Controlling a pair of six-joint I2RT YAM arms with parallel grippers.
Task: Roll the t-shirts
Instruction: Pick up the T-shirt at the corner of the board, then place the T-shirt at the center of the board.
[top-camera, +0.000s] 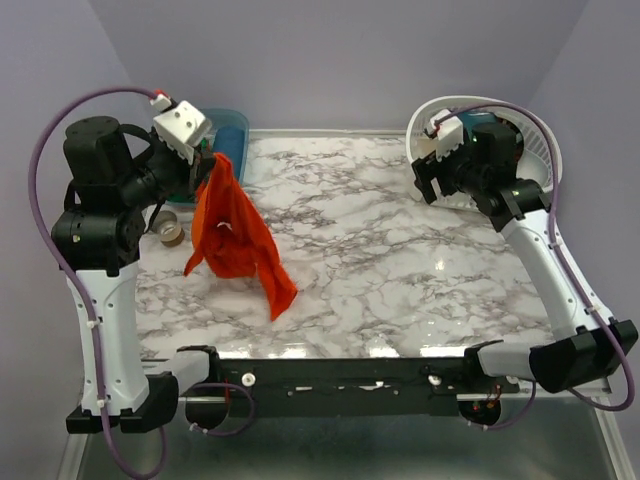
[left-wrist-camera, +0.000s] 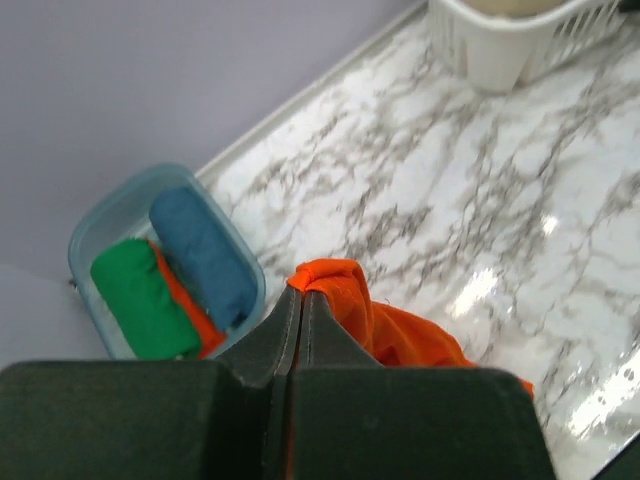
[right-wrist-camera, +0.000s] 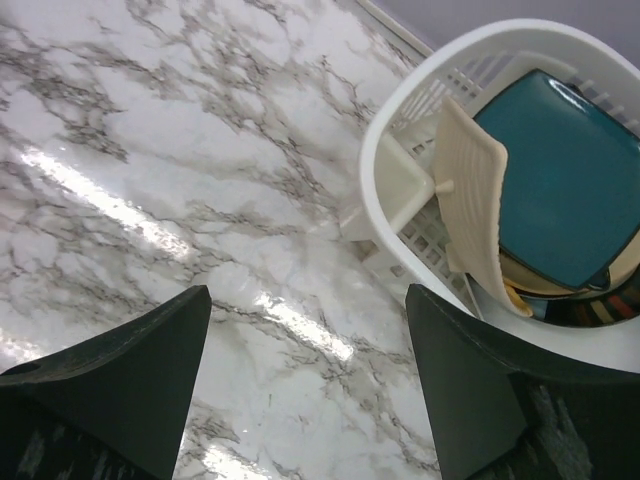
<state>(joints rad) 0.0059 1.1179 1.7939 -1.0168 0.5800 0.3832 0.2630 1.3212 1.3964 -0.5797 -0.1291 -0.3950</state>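
The left gripper (left-wrist-camera: 301, 298) is pinching the top edge of the orange-red t-shirt (top-camera: 236, 232), jaws pressed together on the fabric, and is holding it up at about 10 o'clock on the counter (top-camera: 400, 270). The shirt is hanging crumpled, its lower end trailing onto the marble toward 6 o'clock. Just behind it, a clear blue bin (left-wrist-camera: 115, 205) is holding a green roll (left-wrist-camera: 140, 300) and a blue roll (left-wrist-camera: 205, 255). The right gripper (right-wrist-camera: 308, 305) is hovering beside the white basket (right-wrist-camera: 372, 150) at 2 o'clock, jaws spread wide, gripping nothing.
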